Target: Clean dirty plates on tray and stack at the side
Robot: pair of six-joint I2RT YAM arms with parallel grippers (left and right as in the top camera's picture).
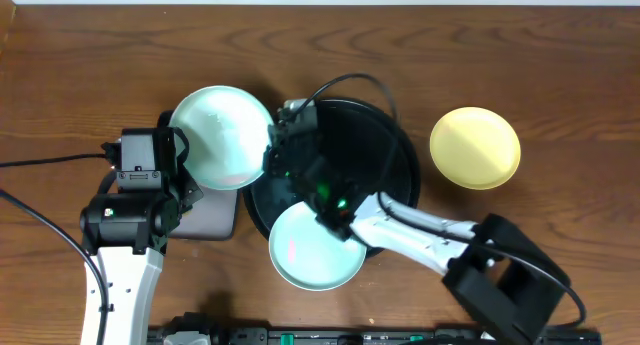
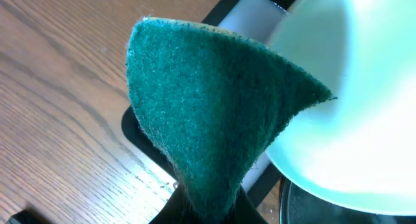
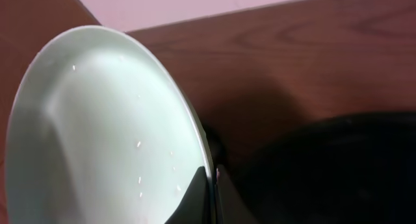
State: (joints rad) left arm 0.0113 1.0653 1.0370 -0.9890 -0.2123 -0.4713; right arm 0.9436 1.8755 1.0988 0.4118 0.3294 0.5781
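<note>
While plate [image 2: 351, 120] glossy, round, sponge [image 2: 208, 120] coarse, fibrous.

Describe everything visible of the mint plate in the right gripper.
The pale mint-blue round shallow plate looks glossy, with tiny bright specks on its inner face. The right gripper pinches its rim, holding it tilted off the table, just left of the large round black tray. The green scouring sponge in the left gripper appears to touch its edge. Whether it bears a smear, I cannot tell.
</note>
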